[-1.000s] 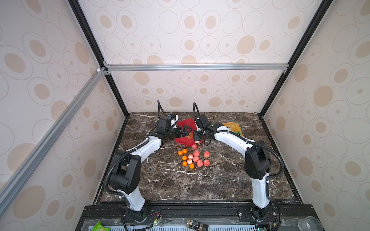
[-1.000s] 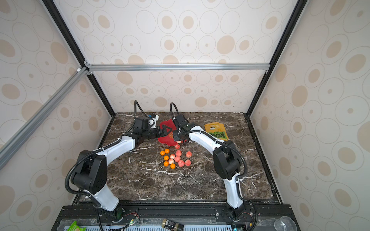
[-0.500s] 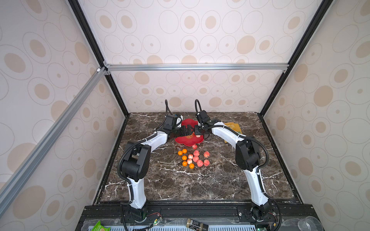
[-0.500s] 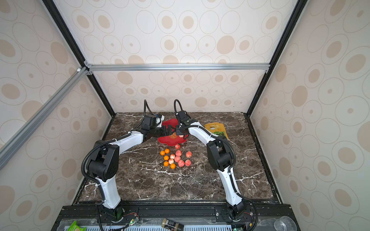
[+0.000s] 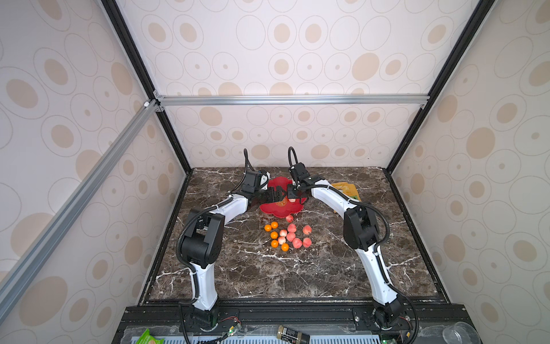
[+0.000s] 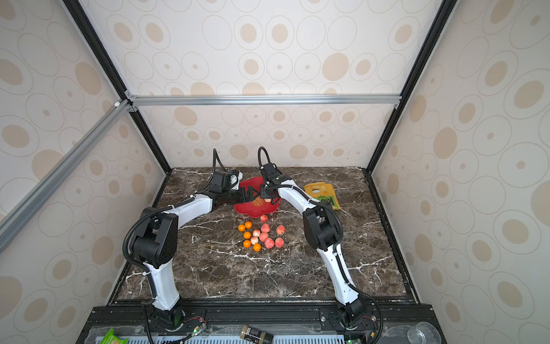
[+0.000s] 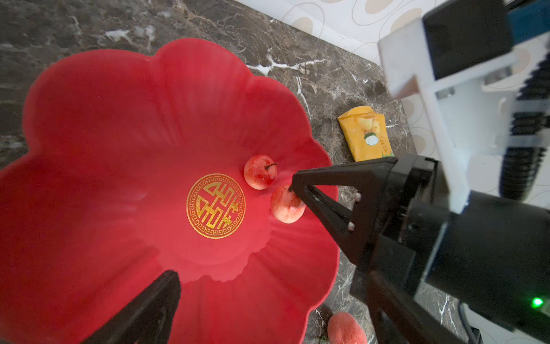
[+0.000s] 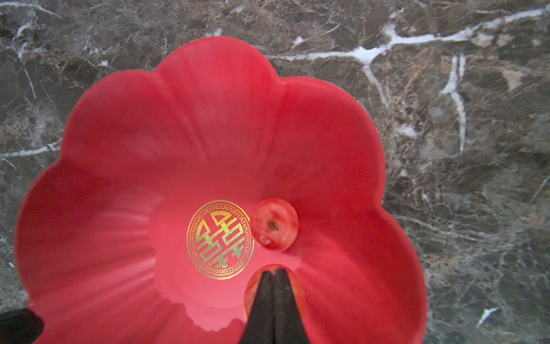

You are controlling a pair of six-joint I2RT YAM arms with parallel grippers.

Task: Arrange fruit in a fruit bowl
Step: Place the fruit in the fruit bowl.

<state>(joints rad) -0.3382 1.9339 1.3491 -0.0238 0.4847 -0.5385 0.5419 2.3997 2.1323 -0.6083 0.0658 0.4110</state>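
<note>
The red flower-shaped fruit bowl (image 5: 278,210) (image 7: 119,125) (image 8: 208,119) lies at the back middle of the marble table. Two pink fruits rest in it beside the gold mark: a free one (image 7: 259,175) (image 8: 274,224) and one (image 7: 285,205) under my right gripper. My right gripper (image 8: 275,269) (image 7: 291,187) (image 5: 291,196) is shut, its tips pinched at the top of that fruit where the stem is. My left gripper (image 7: 268,275) (image 5: 274,195) stands open, one finger over the bowl's inside and the other outside its rim. Several pink fruits (image 5: 294,238) and orange fruits (image 5: 273,235) lie in front of the bowl.
A yellow-green snack bag (image 5: 346,190) (image 7: 366,134) lies right of the bowl, behind my right arm. One pink fruit (image 5: 289,219) (image 7: 346,327) sits just off the bowl's front rim. A dark jar (image 5: 293,330) and a clear cup (image 5: 459,335) lie on the front rail.
Both grippers stay at the bowl. Both arms changed their pose more than half a second ago and have moved only a little since. The right gripper stays shut over the same fruit.
</note>
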